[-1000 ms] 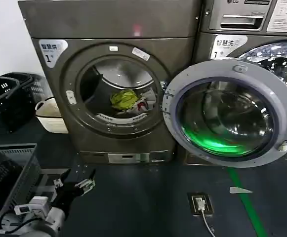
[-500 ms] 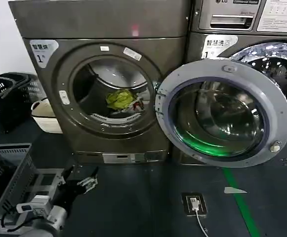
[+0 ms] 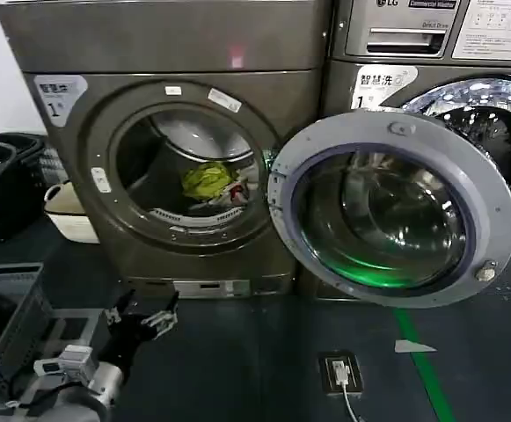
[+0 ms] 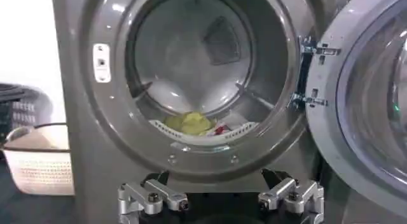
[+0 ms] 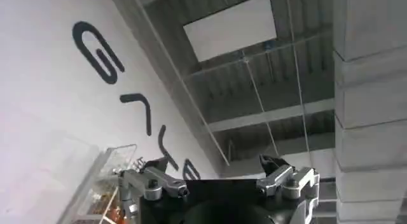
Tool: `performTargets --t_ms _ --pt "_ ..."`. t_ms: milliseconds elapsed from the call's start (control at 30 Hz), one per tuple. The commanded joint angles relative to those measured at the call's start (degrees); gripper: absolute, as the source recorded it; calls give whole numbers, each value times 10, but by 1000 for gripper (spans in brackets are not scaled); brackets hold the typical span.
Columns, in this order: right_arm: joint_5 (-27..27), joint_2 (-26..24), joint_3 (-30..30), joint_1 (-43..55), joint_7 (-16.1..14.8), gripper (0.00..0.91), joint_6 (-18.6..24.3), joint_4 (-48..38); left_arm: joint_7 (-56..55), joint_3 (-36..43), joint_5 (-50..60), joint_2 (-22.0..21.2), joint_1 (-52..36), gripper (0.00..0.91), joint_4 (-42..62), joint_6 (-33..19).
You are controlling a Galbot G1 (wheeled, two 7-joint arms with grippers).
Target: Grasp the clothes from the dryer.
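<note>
Dryer (image 3: 163, 149) stood front left, dark bronze, white "1" label (image 3: 54, 95) at upper corner, pink light (image 3: 236, 60) on top panel. Porthole door (image 3: 391, 207) swung fully open to right, covering front of LG machine (image 3: 431, 53) beside it. Clothes (image 3: 211, 183) lay low in drum, near front lip: yellow-green piece, white bits with red marks. Left gripper (image 3: 141, 315) low before dryer, outside drum, fingers spread wide, nothing held. Right gripper (image 5: 219, 184) pointed toward ceiling, fingers apart, empty. Black baskets (image 3: 0, 176) and white basket (image 3: 62, 215) left of dryer.
</note>
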Motion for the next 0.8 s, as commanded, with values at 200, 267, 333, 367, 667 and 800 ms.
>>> performTargets --t_ms 200,267,333,367,667,800 --pt "0 0 -2 1 -2 907 0 2 -9 -13 -2 3 -5 907 0 -5" --pt "-1 0 -2 1 -3 907 1 2 -9 -14 -2 5 -5 907 0 -5" --pt "-1 2 -3 1 -4 907 2 2 -8 -13 -1 3 -4 907 0 -5" --pt "-1 2 -3 1 -4 907 2 2 -8 -13 -1 3 -5 907 0 -5" --pt "-2 3 -4 2 -5 907 2 2 -6 -12 -1 3 -9 907 4 -6" --pt "-3 5 -4 1 -5 907 2 6 -5 -11 -1 3 -13 907 7 -6"
